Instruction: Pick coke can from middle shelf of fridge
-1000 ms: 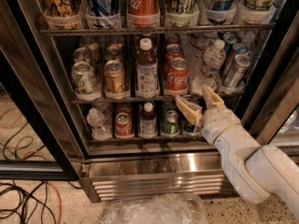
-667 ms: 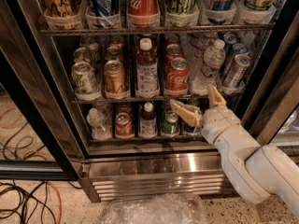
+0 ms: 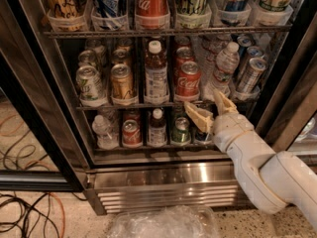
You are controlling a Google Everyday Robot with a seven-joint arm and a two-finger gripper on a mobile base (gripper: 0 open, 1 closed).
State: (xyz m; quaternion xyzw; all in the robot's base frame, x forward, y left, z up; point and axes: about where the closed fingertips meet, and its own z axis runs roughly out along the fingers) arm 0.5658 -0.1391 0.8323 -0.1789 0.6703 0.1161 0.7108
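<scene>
The coke can (image 3: 187,81) is a short red can with white script, standing in a white cup at the front of the middle shelf (image 3: 148,104) of the fridge (image 3: 163,180). A second red can stands behind it. My gripper (image 3: 209,106) is open and empty. It sits just below and to the right of the coke can, in front of the shelf's front rail. Its left finger (image 3: 198,116) points left under the can. Its right finger (image 3: 224,102) points up beside a clear water bottle (image 3: 222,67).
On the middle shelf, left to right: a green-and-white can (image 3: 89,84), a gold can (image 3: 123,83), a brown bottle (image 3: 155,74), then silver-blue cans (image 3: 249,73) at right. Tall slim cans (image 3: 151,4) fill the top rack. A crumpled plastic sheet (image 3: 163,223) and cables (image 3: 27,217) lie on the floor.
My gripper has hardly moved and is still just below the coke can, by the middle shelf's front rail. The cans have not moved.
</scene>
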